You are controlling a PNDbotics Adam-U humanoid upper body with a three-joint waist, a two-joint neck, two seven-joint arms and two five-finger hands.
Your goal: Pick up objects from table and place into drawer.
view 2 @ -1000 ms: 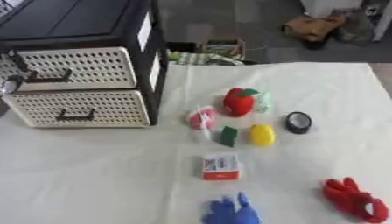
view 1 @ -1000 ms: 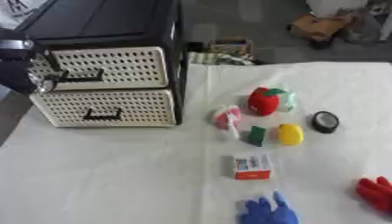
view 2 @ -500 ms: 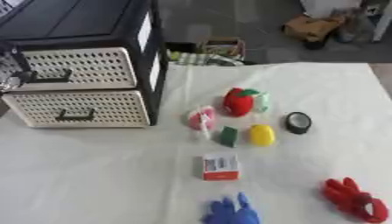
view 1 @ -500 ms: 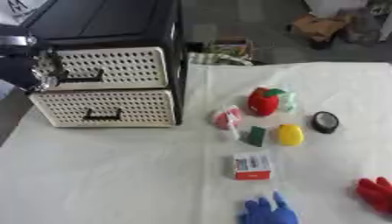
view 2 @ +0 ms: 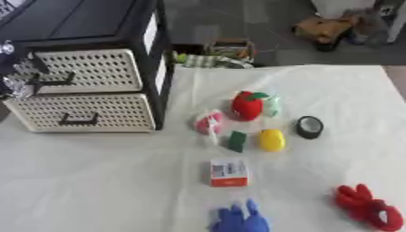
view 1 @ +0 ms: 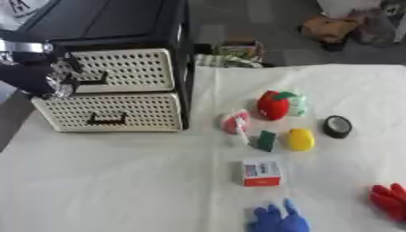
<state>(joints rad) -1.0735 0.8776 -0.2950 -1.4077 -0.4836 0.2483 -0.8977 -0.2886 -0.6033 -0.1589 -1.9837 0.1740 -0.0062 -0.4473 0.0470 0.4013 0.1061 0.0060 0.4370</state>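
A black cabinet (view 1: pixel 119 27) with two cream perforated drawers stands at the back left. My left hand (view 1: pixel 38 76), black and silver, is at the left end of the upper drawer's handle (view 1: pixel 94 82), fingers curled onto it. Both drawer fronts look closed. On the white cloth lie a red apple toy (view 1: pixel 273 105), a pink item (view 1: pixel 235 122), a green block (view 1: pixel 266 140), a yellow lemon (view 1: pixel 300 139), a black tape roll (view 1: pixel 337 126) and a white and red box (view 1: pixel 261 172). My right hand shows in neither view.
A blue finger-shaped item (view 2: pixel 238 219) lies at the front edge and a red one (view 2: pixel 366 209) at the front right. The lower drawer's handle (view 1: pixel 106 120) is free. Clutter sits on the floor beyond the table's far edge (view 1: pixel 238 47).
My left hand has moved slightly to the right across the upper drawer's front, at its handle. The objects on the cloth have not moved.
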